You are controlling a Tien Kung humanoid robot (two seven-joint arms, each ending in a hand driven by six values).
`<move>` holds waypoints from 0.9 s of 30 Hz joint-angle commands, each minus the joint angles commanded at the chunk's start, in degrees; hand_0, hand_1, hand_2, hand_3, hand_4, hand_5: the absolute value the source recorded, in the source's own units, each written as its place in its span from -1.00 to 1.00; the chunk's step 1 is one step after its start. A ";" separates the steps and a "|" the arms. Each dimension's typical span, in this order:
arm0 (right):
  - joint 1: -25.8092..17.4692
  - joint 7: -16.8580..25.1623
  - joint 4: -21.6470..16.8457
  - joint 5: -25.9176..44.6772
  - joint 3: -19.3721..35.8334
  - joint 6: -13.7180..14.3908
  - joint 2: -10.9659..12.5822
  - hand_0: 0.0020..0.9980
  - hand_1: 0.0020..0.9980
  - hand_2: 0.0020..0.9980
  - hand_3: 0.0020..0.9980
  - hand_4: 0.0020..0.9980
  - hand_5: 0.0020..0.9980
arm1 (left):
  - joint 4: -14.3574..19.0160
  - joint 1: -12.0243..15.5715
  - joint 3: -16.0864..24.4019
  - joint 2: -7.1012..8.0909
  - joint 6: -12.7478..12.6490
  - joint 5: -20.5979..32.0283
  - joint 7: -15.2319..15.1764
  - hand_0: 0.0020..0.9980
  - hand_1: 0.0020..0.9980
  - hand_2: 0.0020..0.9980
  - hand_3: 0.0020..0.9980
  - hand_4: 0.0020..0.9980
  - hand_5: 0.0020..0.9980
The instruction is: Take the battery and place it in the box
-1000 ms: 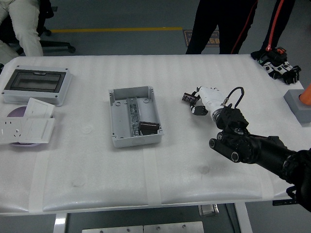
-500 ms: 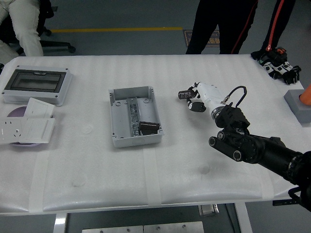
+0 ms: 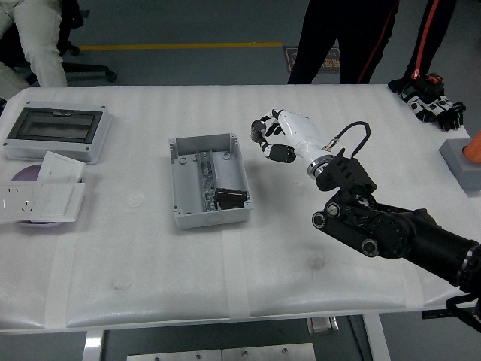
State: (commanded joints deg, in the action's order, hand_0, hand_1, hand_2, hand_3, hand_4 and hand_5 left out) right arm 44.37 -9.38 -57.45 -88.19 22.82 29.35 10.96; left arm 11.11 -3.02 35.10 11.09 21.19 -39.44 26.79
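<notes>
My right hand (image 3: 269,139), white with black fingertips, hangs above the table just right of the open grey box (image 3: 207,180). Its fingers are curled around a small dark cylindrical battery (image 3: 257,131) at the fingertips. The box lies open at the table's middle with a metal rail inside and a dark battery-like block (image 3: 229,198) in its near right corner. My black right arm (image 3: 391,229) comes in from the lower right. The left arm is out of view.
A grey enclosure with a dark window (image 3: 56,130) and white socket plates (image 3: 41,197) lie at the left. A glove (image 3: 432,105) and a grey block (image 3: 462,162) sit at the far right. People stand beyond the far edge (image 3: 338,41).
My right hand has moved left and up toward the box, carrying the battery; it went from about mid-right of the table to just beside the box's right wall.
</notes>
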 joint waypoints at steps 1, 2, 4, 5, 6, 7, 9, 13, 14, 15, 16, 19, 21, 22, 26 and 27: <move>-0.34 -0.22 -1.59 -0.62 0.20 -0.18 0.12 0.71 0.10 -0.10 0.14 -0.05 -0.88 | 0.00 0.02 0.00 0.00 0.00 0.02 0.02 -0.19 0.02 -0.06 -0.03 -0.90 -1.00; -0.62 -0.44 -2.85 -1.10 0.34 -0.41 0.19 0.71 0.10 -0.10 0.14 -0.05 -0.88 | 0.00 0.04 0.00 0.00 0.01 0.04 0.04 -0.19 0.02 -0.06 -0.03 -0.90 -1.00; -1.32 -1.10 -5.85 -2.45 0.59 -1.14 0.29 0.73 0.11 -0.10 0.16 -0.01 -0.83 | 0.00 0.09 0.05 0.01 0.01 0.04 0.08 -0.19 0.03 -0.06 -0.03 -0.91 -1.00; -1.62 -1.31 -7.08 -3.02 0.63 -1.43 0.34 0.73 0.11 -0.10 0.16 -0.01 -0.83 | 0.00 0.11 0.07 0.01 0.00 0.04 0.09 -0.19 0.03 -0.06 -0.03 -0.91 -1.00; -1.96 -1.50 -8.36 -3.64 0.64 -1.68 0.38 0.73 0.11 -0.10 0.16 -0.01 -0.83 | 0.00 0.14 0.07 0.01 -0.01 0.07 0.08 -0.19 0.03 -0.06 -0.03 -0.91 -1.00; -2.43 -1.71 -9.92 -4.44 0.64 -1.98 0.45 0.73 0.11 -0.10 0.16 -0.01 -0.83 | -0.01 0.19 0.11 0.01 -0.02 0.06 0.09 -0.19 0.03 -0.06 -0.03 -0.91 -1.00; -3.21 -2.01 -12.55 -5.57 0.56 -2.48 0.64 0.72 0.11 -0.11 0.14 0.00 -0.81 | -0.01 0.26 0.20 0.03 -0.02 0.04 0.12 -0.19 0.02 -0.06 -0.03 -0.91 -1.00; -4.65 -2.84 -17.43 -7.93 0.18 -3.83 1.23 0.72 0.11 -0.11 0.14 0.00 -0.81 | -0.02 0.41 0.13 0.02 0.00 0.19 0.13 -0.19 0.02 -0.06 -0.03 -0.91 -1.00; -4.90 -3.04 -18.40 -8.47 0.10 -4.17 1.45 0.72 0.11 -0.11 0.14 0.00 -0.81 | -0.03 0.44 0.08 0.02 -0.02 0.27 0.11 -0.19 0.02 -0.06 -0.03 -0.91 -1.00; -5.15 -3.21 -19.35 -8.97 0.01 -4.53 1.73 0.77 0.16 -0.02 0.21 0.08 -0.74 | -0.03 0.47 0.07 0.02 -0.02 0.32 0.10 -0.19 0.02 -0.06 -0.04 -0.92 -1.00; -5.35 -3.33 -20.07 -9.34 -0.09 -4.80 2.02 0.77 0.16 -0.02 0.21 0.08 -0.74 | -0.04 0.50 0.05 0.02 -0.02 0.36 0.09 -0.19 0.02 -0.06 -0.04 -0.92 -1.00; -5.85 -3.67 -21.85 -10.30 -0.74 -5.92 3.16 0.77 0.16 -0.02 0.21 0.08 -0.74 | -0.05 0.56 -0.09 0.08 0.04 0.58 0.02 -0.19 0.02 -0.06 -0.04 -0.92 -1.00; -5.99 -3.77 -22.09 -10.57 -1.12 -6.74 3.56 0.83 0.21 0.04 0.24 0.16 -0.67 | -0.06 0.61 -0.03 0.11 0.11 0.52 0.06 -0.19 0.02 -0.06 -0.04 -0.93 -1.00; -6.05 -3.93 -21.97 -10.77 -1.26 -7.37 3.69 0.83 0.21 0.04 0.24 0.16 -0.67 | -0.07 0.64 0.05 0.12 0.15 0.45 0.10 -0.19 0.02 -0.06 -0.04 -0.93 -1.00; -6.20 -4.28 -20.80 -11.00 -1.46 -9.07 3.61 0.83 0.21 0.04 0.24 0.16 -0.67 | -0.11 0.64 0.08 0.12 0.15 0.46 0.04 -0.19 0.02 -0.06 -0.04 -0.93 -1.00; -6.21 -4.23 -20.35 -10.81 -1.50 -9.27 3.48 0.90 0.24 0.08 0.27 0.34 -0.51 | -0.11 0.62 0.13 0.12 0.14 0.41 0.02 -0.19 0.02 -0.07 -0.05 -0.95 -1.00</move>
State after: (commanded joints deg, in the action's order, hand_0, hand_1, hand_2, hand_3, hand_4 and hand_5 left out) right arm 38.16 -13.61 -77.80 -99.00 21.32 20.08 14.44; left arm 10.99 -2.40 35.23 11.22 21.33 -39.03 26.81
